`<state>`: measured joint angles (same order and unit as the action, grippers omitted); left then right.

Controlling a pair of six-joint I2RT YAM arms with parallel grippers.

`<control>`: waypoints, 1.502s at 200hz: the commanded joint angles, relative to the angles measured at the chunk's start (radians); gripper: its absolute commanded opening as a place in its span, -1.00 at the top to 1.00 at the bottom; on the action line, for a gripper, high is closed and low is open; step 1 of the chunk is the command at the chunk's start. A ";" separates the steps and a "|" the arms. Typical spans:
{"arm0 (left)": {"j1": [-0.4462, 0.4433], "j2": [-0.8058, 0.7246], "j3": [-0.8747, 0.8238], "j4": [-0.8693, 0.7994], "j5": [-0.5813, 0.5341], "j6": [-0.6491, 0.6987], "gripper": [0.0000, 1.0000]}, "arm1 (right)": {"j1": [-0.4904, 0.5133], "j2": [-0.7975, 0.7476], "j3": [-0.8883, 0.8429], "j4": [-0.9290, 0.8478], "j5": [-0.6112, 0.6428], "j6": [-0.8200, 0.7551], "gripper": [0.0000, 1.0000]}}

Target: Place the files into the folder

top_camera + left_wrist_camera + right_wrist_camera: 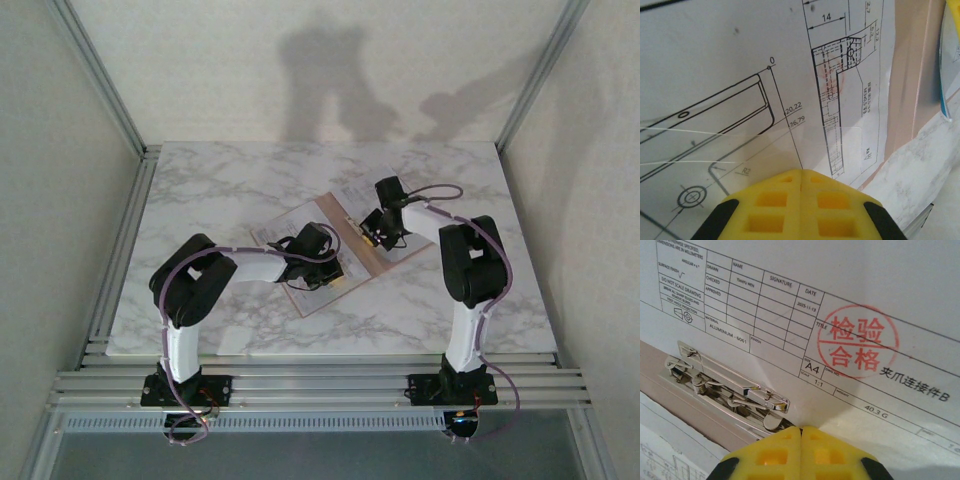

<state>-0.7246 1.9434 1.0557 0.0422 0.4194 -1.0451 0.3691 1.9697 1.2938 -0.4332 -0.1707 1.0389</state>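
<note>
- One folder (910, 75): thin, flat pinkish-brown card, lying open in the middle of the marble-patterned tabletop (200, 190).
- The files (715, 65): at least two white sheets with black line drawings, lying on the folder; exact count unclear.
- One red round stamp (858, 342) on a sheet.
- One shiny metal clip (725, 382).
- Two tools with yellow ribbed tips: left tool (801, 175) and right tool (801, 431), both pinched together, nothing between them, over the sheets.

The files (875, 280) are seen as matt white paper, printed in black and stamped in red. The folder (912, 75) is shown as dull pinkish-brown card, its spring clip (725, 385) as bright polished metal. The table (220, 180) is finished smooth, in marble pattern.
</note>
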 commanded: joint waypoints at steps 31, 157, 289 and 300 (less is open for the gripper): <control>0.029 -0.016 -0.040 -0.218 -0.088 0.051 1.00 | 0.049 -0.095 0.064 -0.147 0.002 -0.073 0.01; 0.169 -0.169 -0.118 -0.367 -0.187 0.205 1.00 | 0.084 -0.229 -0.153 -0.014 -0.173 -0.221 0.50; 0.384 -0.425 -0.165 -0.436 -0.166 0.210 -0.03 | 0.186 -0.092 -0.177 0.027 -0.253 -0.227 0.77; 0.435 -0.435 -0.187 -0.439 -0.151 0.233 -0.06 | 0.186 -0.084 -0.180 0.027 -0.254 -0.224 0.77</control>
<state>-0.3759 1.5356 0.9283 -0.3424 0.2615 -0.8566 0.5434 1.8591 1.1042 -0.4000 -0.3988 0.8257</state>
